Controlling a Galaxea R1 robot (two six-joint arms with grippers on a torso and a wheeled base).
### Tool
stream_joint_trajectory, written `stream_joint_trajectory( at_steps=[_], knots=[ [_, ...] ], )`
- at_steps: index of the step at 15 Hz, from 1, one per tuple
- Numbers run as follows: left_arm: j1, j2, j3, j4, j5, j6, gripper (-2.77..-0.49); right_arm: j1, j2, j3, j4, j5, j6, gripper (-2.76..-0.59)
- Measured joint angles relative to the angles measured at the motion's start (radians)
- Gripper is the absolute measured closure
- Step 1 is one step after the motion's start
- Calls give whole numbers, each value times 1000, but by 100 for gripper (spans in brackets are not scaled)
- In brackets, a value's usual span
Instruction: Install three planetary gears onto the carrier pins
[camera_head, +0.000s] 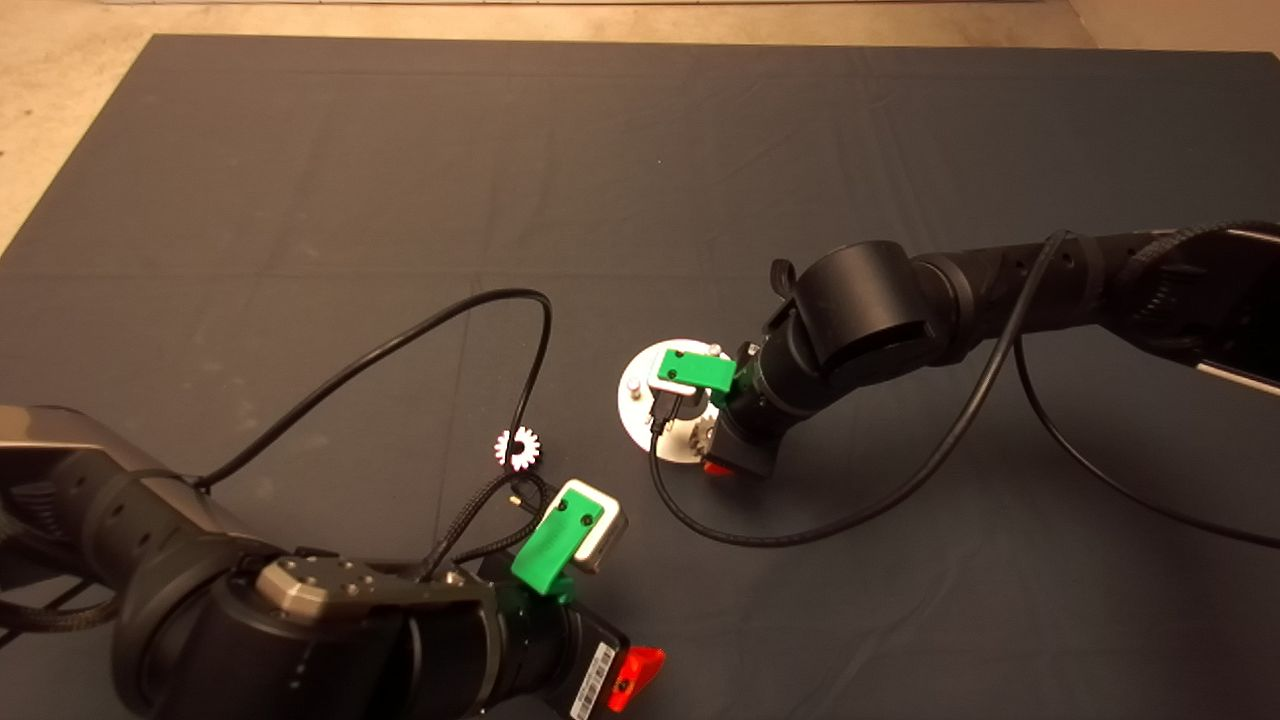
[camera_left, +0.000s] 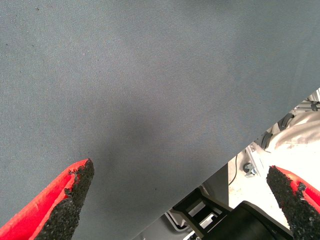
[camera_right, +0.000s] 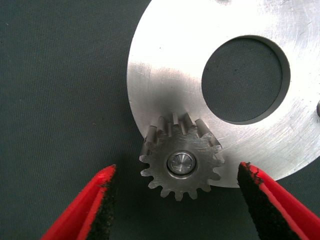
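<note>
At near left the left gripper (camera_left: 177, 187) hangs low over the mat (camera_head: 300, 180), fingers wide. A loose gear (camera_head: 517, 449) lies just beyond. Right gripper (camera_right: 175, 197) — angled down, spread — straddles a gear (camera_right: 181, 162) seated on a pin (camera_right: 181, 163) of the disc (camera_right: 165, 65).

One planetary gear (camera_right: 180, 161) sits flat, seated on a carrier pin (camera_right: 181, 163) at the disc (camera_right: 165, 75) rim; another gear (camera_head: 517, 449) lies loose at the disc's eight o'clock.
</note>
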Motion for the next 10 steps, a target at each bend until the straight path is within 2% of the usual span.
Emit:
stream_joint_trajectory(
  at_steps=[7,10],
  knots=[
    [0,0,0,0,0,0,-249,0,-4,0,0,3,0,-219],
    [0,0,0,0,0,0,-249,0,-11,2,0,3,0,-220]
  ],
)
